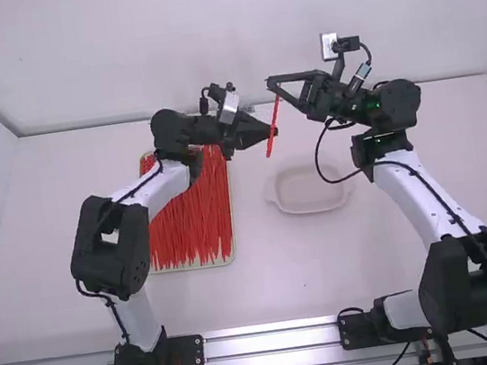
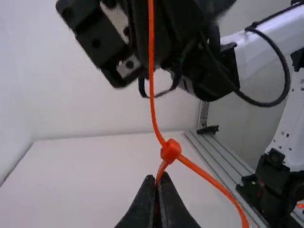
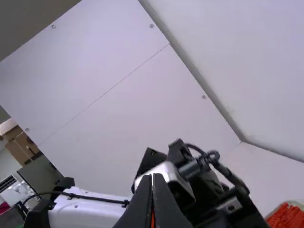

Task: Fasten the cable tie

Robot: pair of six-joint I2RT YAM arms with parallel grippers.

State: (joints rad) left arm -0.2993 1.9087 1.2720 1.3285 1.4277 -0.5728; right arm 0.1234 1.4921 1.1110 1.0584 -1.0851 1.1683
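cable tie (image 2: pixel 153 95) tail cropped, tip hidden

Bright, even overhead light fills the high view, leaving only faint, soft shadows on the white tabletop (image 1: pixel 327 261) beneath the arms. The thin orange plastic cable tie (image 2: pixel 153 95) is vividly lit. The left arm's black pincer (image 2: pixel 156 178), close to the lens, looks soft-edged. The pale wall panels (image 3: pixel 142 95) darken toward one corner.

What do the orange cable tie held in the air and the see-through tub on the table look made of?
Cable tie: likely flexible plastic, maybe nylon; a smooth, slightly glossy strap that curves without kinking, with a moulded head. Tub: probably thin clear plastic; the table shows through it, though glass can't be excluded.
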